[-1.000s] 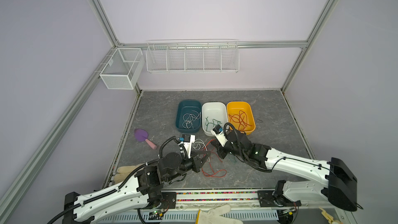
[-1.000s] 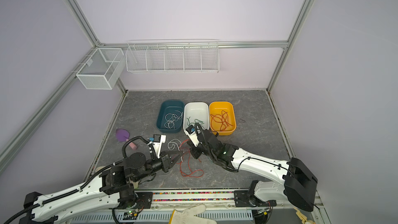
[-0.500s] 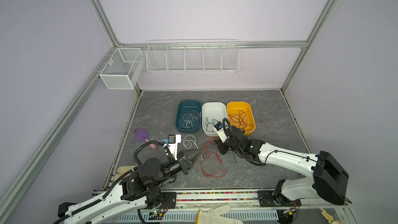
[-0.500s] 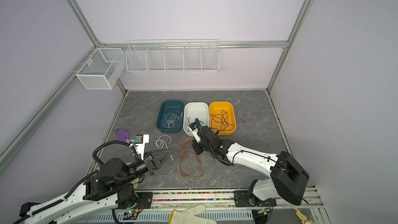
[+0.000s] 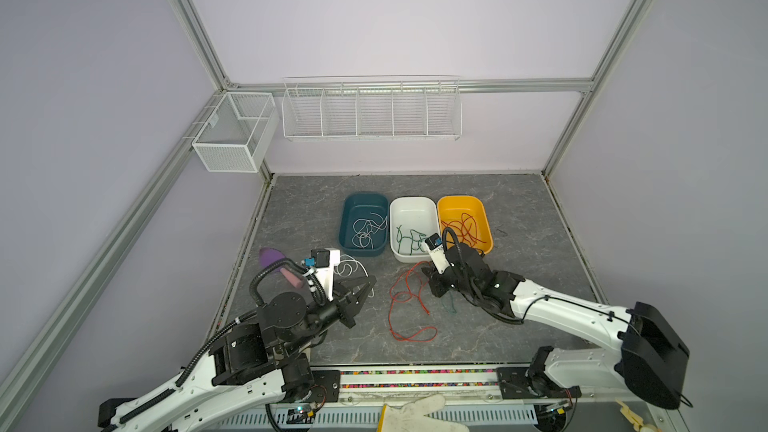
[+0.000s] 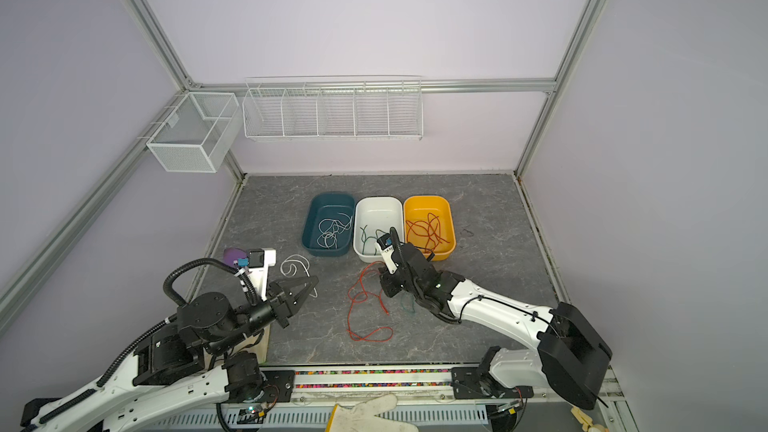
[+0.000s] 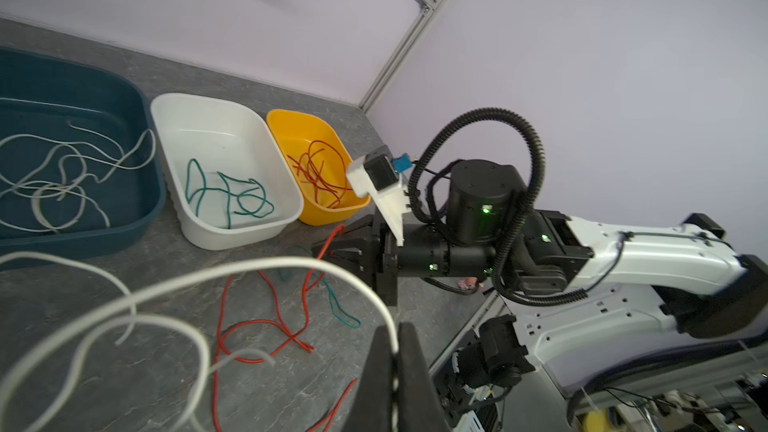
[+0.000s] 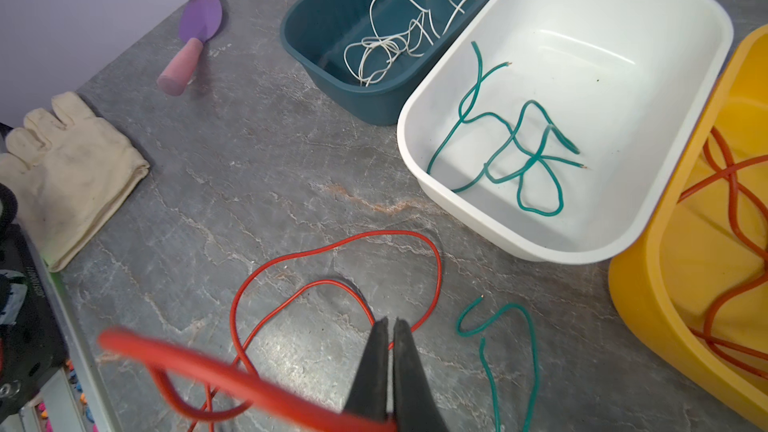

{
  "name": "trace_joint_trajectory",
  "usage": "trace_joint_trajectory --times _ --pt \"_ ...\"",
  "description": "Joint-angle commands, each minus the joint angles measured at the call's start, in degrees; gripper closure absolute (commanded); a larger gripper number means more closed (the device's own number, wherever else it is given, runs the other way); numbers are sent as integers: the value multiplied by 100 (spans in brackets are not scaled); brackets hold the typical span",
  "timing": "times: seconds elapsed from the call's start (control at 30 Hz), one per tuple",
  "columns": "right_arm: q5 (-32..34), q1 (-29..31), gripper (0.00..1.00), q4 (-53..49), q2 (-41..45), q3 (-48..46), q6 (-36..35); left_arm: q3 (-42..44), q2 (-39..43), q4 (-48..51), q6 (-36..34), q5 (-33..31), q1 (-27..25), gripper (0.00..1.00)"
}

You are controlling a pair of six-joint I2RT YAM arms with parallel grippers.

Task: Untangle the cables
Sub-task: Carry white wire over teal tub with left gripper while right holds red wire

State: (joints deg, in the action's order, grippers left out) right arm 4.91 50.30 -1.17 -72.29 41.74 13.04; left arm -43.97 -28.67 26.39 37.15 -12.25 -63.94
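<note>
Pinching a white cable (image 7: 270,261) in the left gripper (image 7: 395,336), jaws closed tight on it right at the tips; arching up near the pinch, then dropping into a small coil on the left side of the table (image 5: 519,243), near a purple trowel (image 8: 201,18).

Pinching a red cable (image 8: 361,236) in the right gripper (image 8: 391,324), jaws likewise clamped together on it; raised at the held part, otherwise sprawled in wide loose loops over the middle of the table, between the two grippers in both top views; white coil and red loops apart from each other there, with bare grey surface between.

Just beside the right gripper, lying flat on the table, a short green cable (image 8: 511,306); close against the red loops, touching or not impossible to tell.

Behind all this, three tubs side by side in a row, rims close together: blue tub (image 5: 363,201) on the left with white cables (image 5: 365,230) inside; white tub (image 5: 413,205) in the middle with green cables (image 5: 409,238); yellow tub (image 5: 459,203) on the right with red cables (image 5: 463,230).

Right gripper low over the table, just in front of the white tub; left gripper pointing toward the middle of the table.

A cream glove (image 8: 70,168) lying flat at the table's edge, near the trowel.
</note>
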Motion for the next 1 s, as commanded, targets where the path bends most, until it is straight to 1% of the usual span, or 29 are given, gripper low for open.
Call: trace_joint_trajectory --times 0.0,0.1,0.23,0.47,0.53,0.77,0.9,0.97 --pt "-115 -30 93 280 341 -228 -43 -240 -408 559 -539 282 418 100" --pt "-152 -36 93 327 654 -378 -76 -416 -846 501 -825 615 839 100" --pt "-189 -40 93 389 1005 -526 -89 -601 -1416 254 -1062 1283 1570 100" --pt "-154 -38 93 372 1286 -623 -93 -819 -2381 -317 -1361 2347 2834 100" --pt "-121 -36 93 355 1325 -630 -99 -869 -2620 -496 -1414 2513 3044 100" --pt "-130 -38 93 352 1450 -648 -97 -897 -3597 -1123 -1746 2788 3571 100" --pt "-105 -38 93 347 1481 -665 -94 -946 -4334 -1556 -1659 3126 4051 100" --pt "-106 -38 93 345 1481 -659 -92 -972 -4617 -1771 -1634 3220 4186 100"
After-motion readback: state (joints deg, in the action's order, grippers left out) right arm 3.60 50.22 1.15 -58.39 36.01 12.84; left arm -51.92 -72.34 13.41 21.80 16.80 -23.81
